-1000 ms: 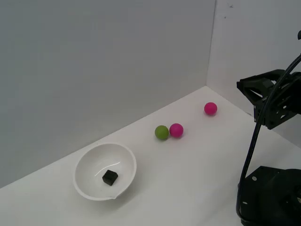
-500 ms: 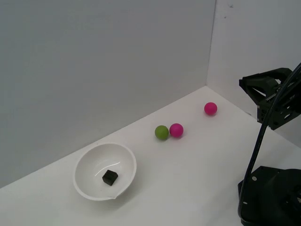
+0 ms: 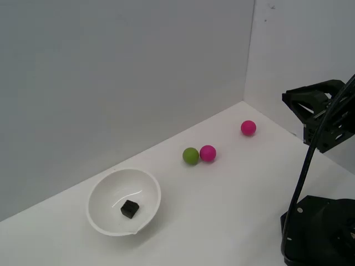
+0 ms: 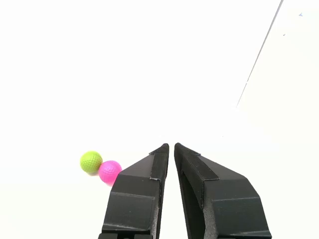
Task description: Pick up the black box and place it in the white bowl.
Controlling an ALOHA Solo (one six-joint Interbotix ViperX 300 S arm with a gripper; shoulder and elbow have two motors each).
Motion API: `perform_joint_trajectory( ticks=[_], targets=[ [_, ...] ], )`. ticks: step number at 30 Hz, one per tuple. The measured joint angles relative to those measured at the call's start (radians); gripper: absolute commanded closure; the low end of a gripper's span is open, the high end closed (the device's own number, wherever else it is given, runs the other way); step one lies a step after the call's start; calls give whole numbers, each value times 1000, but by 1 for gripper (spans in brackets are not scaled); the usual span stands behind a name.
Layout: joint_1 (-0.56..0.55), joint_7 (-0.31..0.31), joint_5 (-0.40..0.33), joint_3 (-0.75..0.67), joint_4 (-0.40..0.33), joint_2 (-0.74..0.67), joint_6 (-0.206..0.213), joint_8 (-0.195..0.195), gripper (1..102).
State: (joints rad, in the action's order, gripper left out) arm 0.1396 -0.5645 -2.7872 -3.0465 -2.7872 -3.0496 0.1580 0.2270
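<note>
Scene at the close of a pick-and-place task, read from the nearest items to the farthest, with the white bowl as the landmark. Nearest the exterior camera, the black base of the arm stands on the white table, well apart from the bowl toward the exterior view's right, with a dark cable rising from it. The bowl itself rests on the table near the exterior view's left; the black box lies inside it on the floor of the basin, touching nothing else, so the task's placement appears complete. Beyond the bowl, toward the exterior view's right, a green ball and a pink ball sit touching each other, and a second pink ball lies farther still, near the corner where the grey wall meets the white side panel. The gripper is raised above the table, well apart from the bowl, and holds nothing; in the wrist view its two fingers are pressed nearly together with only a thin slit between their tips, and the green and pink pair shows beside them. This high, empty, drawn-in posture is judged a rest pose, keeping the arm clear of the bowl and the loose balls.
</note>
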Motion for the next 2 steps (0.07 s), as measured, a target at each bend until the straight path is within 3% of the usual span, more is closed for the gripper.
perform_joint_trajectory(
  ticks=[2],
  targets=[
    [0, 2, -2, 0, 0, 0, 2, 2, 100]
  ],
)
